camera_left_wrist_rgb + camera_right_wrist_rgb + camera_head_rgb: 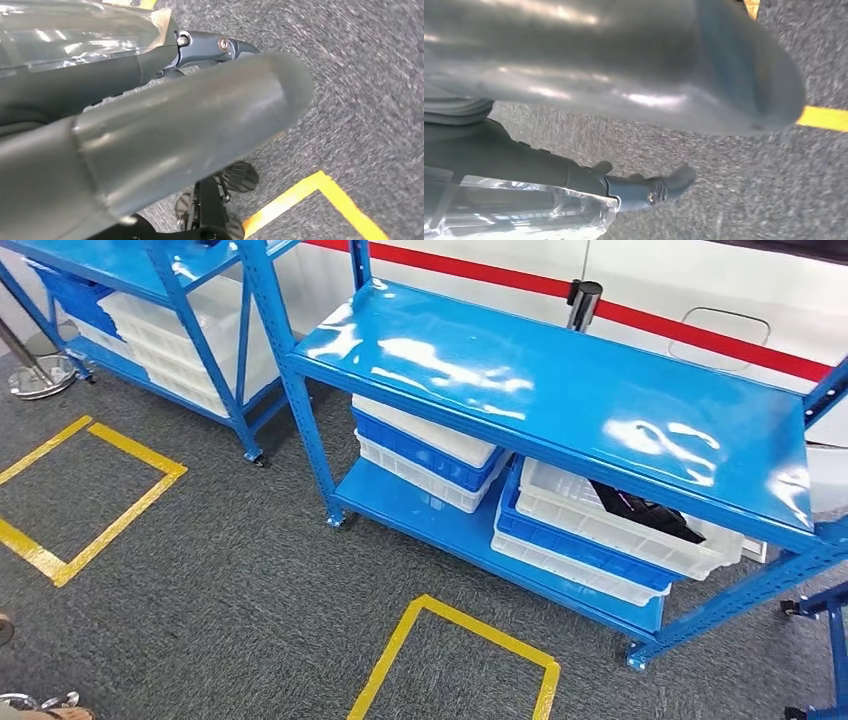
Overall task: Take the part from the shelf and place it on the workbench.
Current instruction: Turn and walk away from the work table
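While my left hand [165, 130] and right hand [624, 65] hang over grey carpet — grips I cannot tell — the black part [645, 510] lies at three o'clock in a white plastic crate [560, 502].

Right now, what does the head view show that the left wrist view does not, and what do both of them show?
Head view alone: the blue shelf, stacked white and blue crates on its lower level, and a dark part lying in the top white crate on the right. A second blue rack stands further left.

Left wrist view alone: the left hand up close, with its thick grey thumb and darker fingers holding nothing.

Both: grey carpet marked with yellow tape.
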`<state>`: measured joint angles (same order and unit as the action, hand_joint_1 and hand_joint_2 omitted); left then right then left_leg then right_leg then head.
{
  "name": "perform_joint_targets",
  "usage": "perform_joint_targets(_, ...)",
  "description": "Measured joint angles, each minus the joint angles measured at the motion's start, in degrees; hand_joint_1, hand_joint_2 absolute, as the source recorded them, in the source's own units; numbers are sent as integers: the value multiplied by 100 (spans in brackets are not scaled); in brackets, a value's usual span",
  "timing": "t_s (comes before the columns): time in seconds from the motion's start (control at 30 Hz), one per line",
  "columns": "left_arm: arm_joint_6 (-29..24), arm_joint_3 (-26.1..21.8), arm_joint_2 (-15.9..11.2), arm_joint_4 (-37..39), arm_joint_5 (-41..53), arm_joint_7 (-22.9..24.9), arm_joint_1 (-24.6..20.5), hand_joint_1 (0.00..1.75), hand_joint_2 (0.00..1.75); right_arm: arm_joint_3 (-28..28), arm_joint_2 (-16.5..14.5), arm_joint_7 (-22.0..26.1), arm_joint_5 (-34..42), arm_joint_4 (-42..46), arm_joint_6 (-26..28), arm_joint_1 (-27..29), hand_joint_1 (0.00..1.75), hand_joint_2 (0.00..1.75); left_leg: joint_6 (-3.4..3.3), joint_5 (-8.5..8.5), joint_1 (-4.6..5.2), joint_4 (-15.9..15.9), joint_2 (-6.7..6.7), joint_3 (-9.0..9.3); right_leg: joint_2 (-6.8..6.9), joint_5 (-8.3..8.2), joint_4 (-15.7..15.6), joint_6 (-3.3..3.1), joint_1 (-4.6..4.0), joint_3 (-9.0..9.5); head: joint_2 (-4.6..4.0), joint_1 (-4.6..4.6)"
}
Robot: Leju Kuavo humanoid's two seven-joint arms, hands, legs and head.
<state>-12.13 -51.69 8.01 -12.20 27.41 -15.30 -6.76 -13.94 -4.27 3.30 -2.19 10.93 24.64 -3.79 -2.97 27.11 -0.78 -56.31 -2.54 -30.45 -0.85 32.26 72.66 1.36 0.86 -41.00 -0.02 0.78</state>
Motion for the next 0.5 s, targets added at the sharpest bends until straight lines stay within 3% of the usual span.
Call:
perform_joint_targets(0.03,2,0,2,1,0,0,0,0,0,-1,4,0,3,0,1,8,0,0,13,5,-5,-2,-79,-5,31,-40,-47,62,30,46,0,1)
perform_joint_targets(0.07,4,0,5,1,0,0,0,0,0,-1,10,0,5,0,2,16,0,0,32,12,-15,-5,-152,-2,80,-148,-309,133,61,209,1,3)
perform_joint_targets(0.13,6,0,7,1,0,0,1,0,0,-2,14,1,9,0,2,15,0,0,107,47,-19,-26,-285,22,328,-392,-1084,236,104,672,1,9)
perform_joint_targets(0.2,7,0,1,0,0,-2,-3,0,0,-2,12,3,9,0,3,-2,0,0,202,89,-2,-50,-400,62,500,-504,-1480,199,92,905,1,-9)
perform_joint_targets(0.27,8,0,2,0,-1,-6,-29,0,0,-3,20,7,9,0,4,4,0,0,281,114,-18,-48,-507,117,413,-515,-1498,99,61,898,0,-39)
perform_joint_targets(0.3,10,0,4,-1,-2,-8,-45,0,0,-4,25,8,10,0,4,12,0,0,324,143,-44,-63,-471,139,347,-518,-1505,54,76,899,0,-47)
perform_joint_targets(0.37,13,0,8,-1,-4,-11,-56,0,0,-4,33,11,12,0,7,7,0,0,384,361,-87,-324,-184,52,212,-540,-1521,-39,105,919,0,-60)
perform_joint_targets(0.43,16,0,7,-1,-4,-11,-33,0,0,-4,25,20,15,0,8,-5,0,0,385,746,-95,-1008,146,-264,72,-560,-1519,-98,85,907,1,-76)
perform_joint_targets(0.47,16,0,8,0,-4,-9,-17,0,0,-5,19,28,17,0,8,-8,0,0,374,895,-93,-1377,212,-449,-9,-567,-1516,-119,60,901,1,-79)
perform_joint_targets(0.5,16,0,8,0,-4,-7,-5,0,0,-5,16,35,20,0,8,-6,0,0,362,939,-93,-1608,239,-579,-91,-569,-1514,-125,40,899,1,-80)
